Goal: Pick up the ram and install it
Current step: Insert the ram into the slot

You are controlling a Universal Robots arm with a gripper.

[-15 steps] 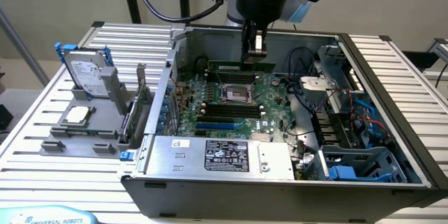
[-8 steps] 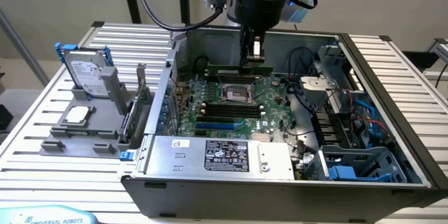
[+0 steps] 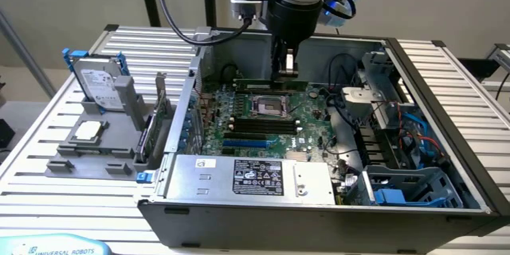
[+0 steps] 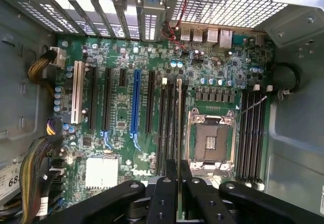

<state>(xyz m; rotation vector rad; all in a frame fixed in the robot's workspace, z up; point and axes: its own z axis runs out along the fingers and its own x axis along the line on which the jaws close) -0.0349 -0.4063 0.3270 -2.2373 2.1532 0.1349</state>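
Exterior view, nearest first: the PC case [image 3: 319, 219] is set open on a slatted table [image 3: 48, 207]. The PSU [image 3: 255, 177] is seen along the near wall. A grey drive cage [image 3: 414, 186] w/ blue parts is placed at approx. 3 o'clock of it.

At 9 o'clock of the case, outside it, a grey holder [image 3: 88, 165] is seen. It carries a square silver CPU chip [image 3: 89, 131], an HDD [image 3: 102, 85] stood upright at its far end, and an expansion card [image 3: 159, 120] on edge next to the case wall.

Further in, the mobo [image 3: 311, 117] is laid flat. Black DIMM slots [image 3: 263, 126] are found at 6 o'clock of the empty CPU socket [image 3: 269, 107].

The ram [image 3: 259, 82] is seen at 12 o'clock of the socket, level and lengthwise across the board. It is clamped by the gripper [image 3: 288, 76], which is hung straight down from the arm.

Wrist view: the fingers [image 4: 164, 193] are clenched on the ram [image 4: 179, 123]. The stick is seen edge-on, parallel w/ the black slots and just beside the socket [image 4: 210, 143]. Whether the stick touches a slot can't be told. A blue PCIe slot [image 4: 135, 102] is seen beyond those slots.
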